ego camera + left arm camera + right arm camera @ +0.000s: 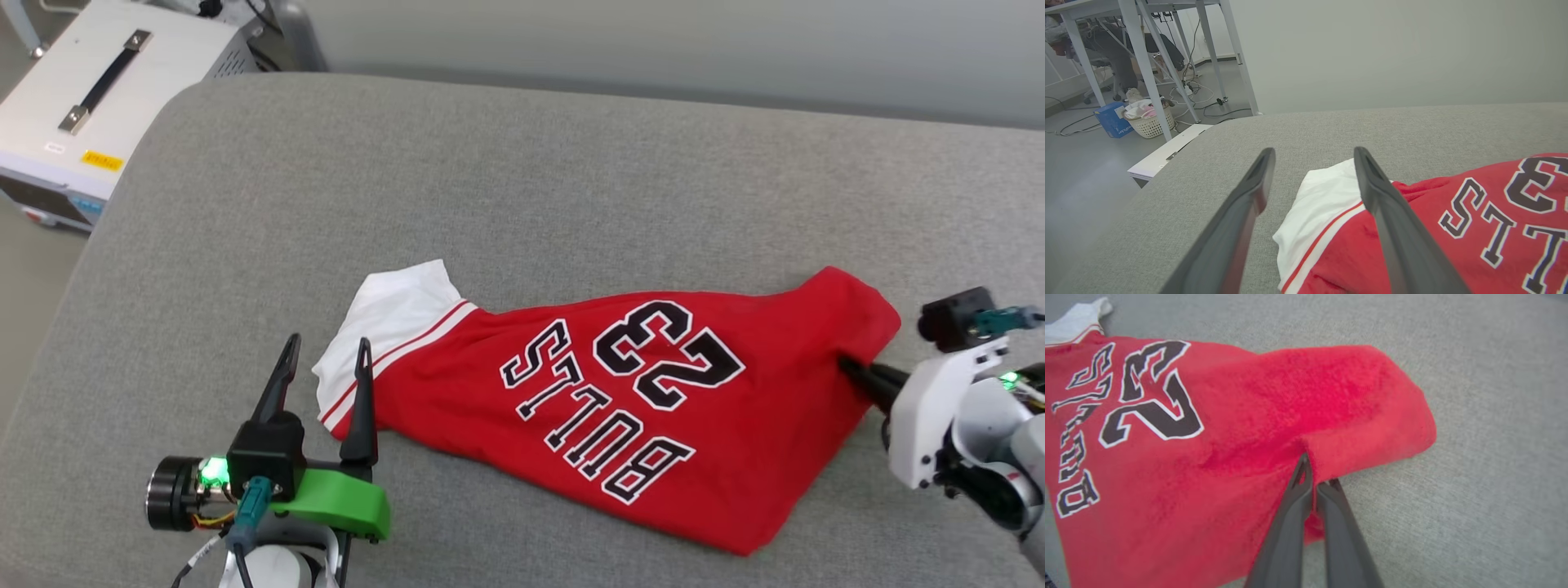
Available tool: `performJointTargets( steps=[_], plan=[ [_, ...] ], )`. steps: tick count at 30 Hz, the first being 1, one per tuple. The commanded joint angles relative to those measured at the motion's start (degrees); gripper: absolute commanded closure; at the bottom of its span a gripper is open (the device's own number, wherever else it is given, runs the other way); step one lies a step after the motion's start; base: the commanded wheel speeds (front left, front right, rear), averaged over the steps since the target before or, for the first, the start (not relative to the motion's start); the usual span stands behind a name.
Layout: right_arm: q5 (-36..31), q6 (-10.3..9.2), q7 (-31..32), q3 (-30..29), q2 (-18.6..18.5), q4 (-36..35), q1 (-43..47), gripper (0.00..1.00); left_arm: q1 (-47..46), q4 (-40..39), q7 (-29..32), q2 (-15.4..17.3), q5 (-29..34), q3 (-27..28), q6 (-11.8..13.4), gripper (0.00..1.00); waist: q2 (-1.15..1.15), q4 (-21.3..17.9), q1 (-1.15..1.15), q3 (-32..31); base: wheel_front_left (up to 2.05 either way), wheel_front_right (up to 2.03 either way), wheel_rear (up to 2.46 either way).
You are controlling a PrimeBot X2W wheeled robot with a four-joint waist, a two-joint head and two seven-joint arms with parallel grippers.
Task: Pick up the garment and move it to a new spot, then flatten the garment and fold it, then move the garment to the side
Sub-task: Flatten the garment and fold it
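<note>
The garment [620,392], a red jersey with a white sleeve and black "BULLS 23" print facing up, lies folded on the grey cushion [522,180]. My right gripper [849,369] is shut on the garment's right edge, pinching a fold of red cloth; the right wrist view shows the garment [1216,433] gathered at the closed right gripper [1314,479]. My left gripper [326,355] stands open at the white sleeve end, one finger over the striped trim. In the left wrist view the garment [1331,220] lies between and under the spread left gripper [1312,157].
A white equipment case [90,98] sits off the cushion's far left corner. The cushion's left edge curves down close to my left arm. Beyond it, the floor holds a table's metal legs [1147,61], a basket [1149,122], a blue box [1114,120] and cables.
</note>
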Motion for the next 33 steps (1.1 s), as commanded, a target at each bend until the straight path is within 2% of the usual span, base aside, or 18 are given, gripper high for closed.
performJointTargets(
  steps=[1,5,10,17,21,24,27,33],
  plan=[
    [-0.3,-0.02,-2.3,-1.3,-1.7,-1.8,1.2,1.00,1.4,0.1,-0.3,-0.6,0.7,0.4,-0.4,0.00,0.00,-1.3,0.00,-2.1,0.00,0.00,0.00],
    [-1.4,-0.02,-6.2,-7.0,-3.9,-7.9,4.2,1.00,2.8,0.2,-0.3,-0.9,1.2,1.1,-0.8,0.00,0.00,-2.4,0.00,-3.6,0.00,0.00,0.00],
    [-3.6,-0.02,-6.7,-17.0,-5.9,-15.8,8.8,1.00,4.0,0.2,-0.3,-1.3,1.7,1.7,-1.2,0.00,0.00,-3.4,0.00,-4.6,0.00,0.00,0.00],
    [-7.8,-0.02,-2.7,-31.9,-5.5,-27.1,13.3,1.00,4.4,0.3,-0.3,-1.9,2.4,1.9,-1.7,0.00,0.00,-3.4,0.00,-4.8,0.00,0.00,0.00],
    [-10.0,-0.02,0.1,-37.1,-4.5,-31.3,13.3,1.00,3.9,0.3,-0.3,-2.4,2.6,1.8,-2.1,0.00,0.00,-2.7,0.00,-3.8,0.00,0.00,0.00],
    [-11.6,-0.02,3.1,-37.5,-4.6,-33.1,10.9,1.00,3.0,0.0,-0.3,-2.9,2.7,1.6,-2.3,0.00,0.00,-1.5,0.00,-1.9,0.00,0.00,0.00],
    [-11.3,-0.02,4.9,-34.9,-4.3,-32.5,6.8,1.00,2.1,-0.2,-0.3,-3.3,2.8,1.5,-2.5,0.00,0.00,-0.6,0.00,0.1,0.00,0.00,0.00],
    [-11.1,-0.02,6.4,-24.4,-2.6,-26.0,-8.6,1.00,-0.8,-0.5,-0.3,-4.1,2.9,1.1,-2.8,0.00,0.00,1.5,0.00,5.0,0.00,0.00,0.00]
  ],
)
